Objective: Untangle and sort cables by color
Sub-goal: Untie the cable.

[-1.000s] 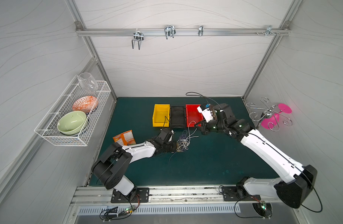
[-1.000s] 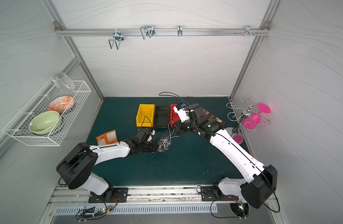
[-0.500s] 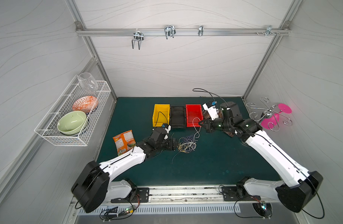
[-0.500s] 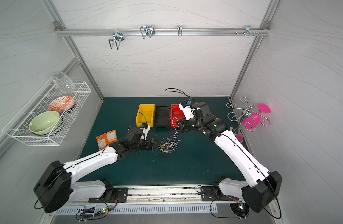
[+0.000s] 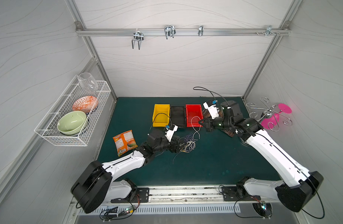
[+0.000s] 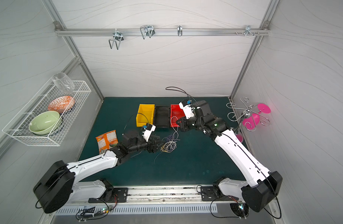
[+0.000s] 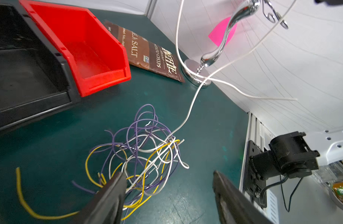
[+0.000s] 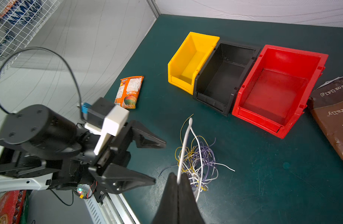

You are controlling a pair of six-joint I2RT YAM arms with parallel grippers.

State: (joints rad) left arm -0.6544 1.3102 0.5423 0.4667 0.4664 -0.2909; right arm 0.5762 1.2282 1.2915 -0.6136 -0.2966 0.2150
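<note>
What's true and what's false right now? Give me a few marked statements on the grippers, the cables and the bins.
1. The right gripper is shut on a white cable. True.
2. The left gripper is clamped on the tangle. False: its jaws stand open at the tangle.
3. The red bin holds cables. False: it is empty.
4. The black bin sits between the yellow bin and the red bin. True.
5. The held white cable hangs free of the tangle. False: it runs down into it.
</note>
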